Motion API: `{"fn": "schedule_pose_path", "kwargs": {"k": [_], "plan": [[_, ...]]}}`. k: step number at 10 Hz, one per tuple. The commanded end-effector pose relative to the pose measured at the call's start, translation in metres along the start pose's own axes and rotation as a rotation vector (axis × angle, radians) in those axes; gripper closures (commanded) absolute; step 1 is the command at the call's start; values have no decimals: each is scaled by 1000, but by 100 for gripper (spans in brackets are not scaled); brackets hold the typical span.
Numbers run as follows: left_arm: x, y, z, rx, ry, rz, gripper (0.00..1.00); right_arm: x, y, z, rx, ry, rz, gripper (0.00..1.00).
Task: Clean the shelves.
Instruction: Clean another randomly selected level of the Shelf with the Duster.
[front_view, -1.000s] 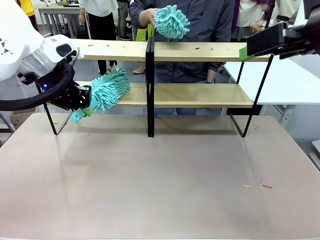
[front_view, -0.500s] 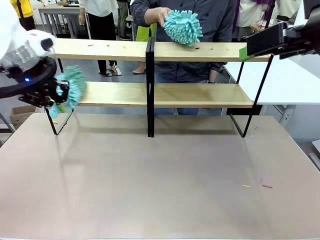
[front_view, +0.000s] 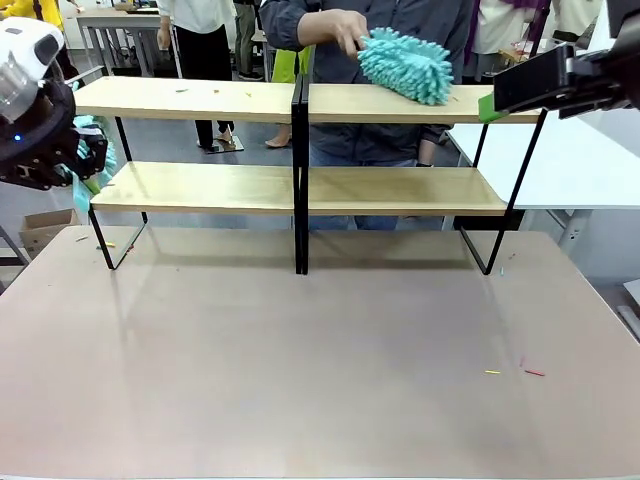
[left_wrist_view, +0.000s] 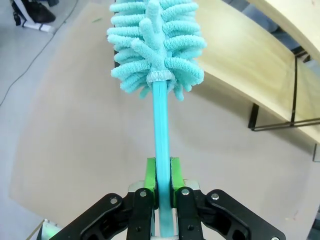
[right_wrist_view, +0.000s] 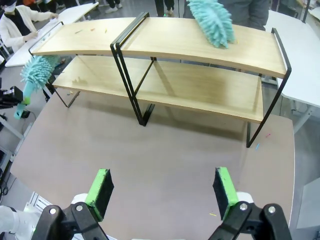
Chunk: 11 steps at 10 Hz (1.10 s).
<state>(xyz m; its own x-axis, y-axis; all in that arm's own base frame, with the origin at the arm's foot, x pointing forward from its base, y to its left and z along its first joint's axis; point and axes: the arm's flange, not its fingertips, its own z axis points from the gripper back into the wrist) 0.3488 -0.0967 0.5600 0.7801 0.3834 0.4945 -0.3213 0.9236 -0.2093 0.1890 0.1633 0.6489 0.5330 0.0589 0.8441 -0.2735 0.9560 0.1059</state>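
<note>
Left wrist view: left gripper (left_wrist_view: 161, 172) pinches a duster (left_wrist_view: 156, 45) by its handle, bottom centre. Right gripper (right_wrist_view: 162, 192) stands spread, lower centre, before the shelves (right_wrist_view: 165, 45).

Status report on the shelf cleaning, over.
Left gripper shut on teal duster, off left end of the shelves. Right gripper open, empty. Person's hand holds second duster on top board, right half.

A large brownish-pink matte tabletop (front_view: 320, 360) takes up the foreground, and a plain white rectangular table (front_view: 570, 165) stands just beyond its far right corner. Past the far edge lies smooth grey floor (front_view: 160, 140), where a brown cardboard box (front_view: 40, 230) sits off the far left corner. A pale table on grey metal legs (front_view: 120, 18) stands well back, and the light is even, with soft shadows.
</note>
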Motion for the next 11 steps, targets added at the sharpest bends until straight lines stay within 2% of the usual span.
{"fn": "schedule_pose_path", "kwargs": {"k": [1, 4, 6, 8, 10, 11], "plan": [[-3, -1, -13, 13, 12, -37, 87, 0, 0, 0, 0, 1, -5, 0], [-7, -2, -17, -16, 99, -102, 87, 0, 0, 0, 0, 1, -5, 0], [-14, 13, -4, -167, 258, -283, 87, 0, 0, 0, 0, 1, -5, 0], [-23, 50, 28, -335, 403, -468, 87, 0, 0, 0, 0, 1, -5, 0], [-30, 113, 68, -403, 564, -655, 87, 0, 0, 0, 0, 1, -5, 0], [-30, 147, 87, -450, 610, -788, 87, 0, 0, 0, 0, 1, -5, 0]]}}
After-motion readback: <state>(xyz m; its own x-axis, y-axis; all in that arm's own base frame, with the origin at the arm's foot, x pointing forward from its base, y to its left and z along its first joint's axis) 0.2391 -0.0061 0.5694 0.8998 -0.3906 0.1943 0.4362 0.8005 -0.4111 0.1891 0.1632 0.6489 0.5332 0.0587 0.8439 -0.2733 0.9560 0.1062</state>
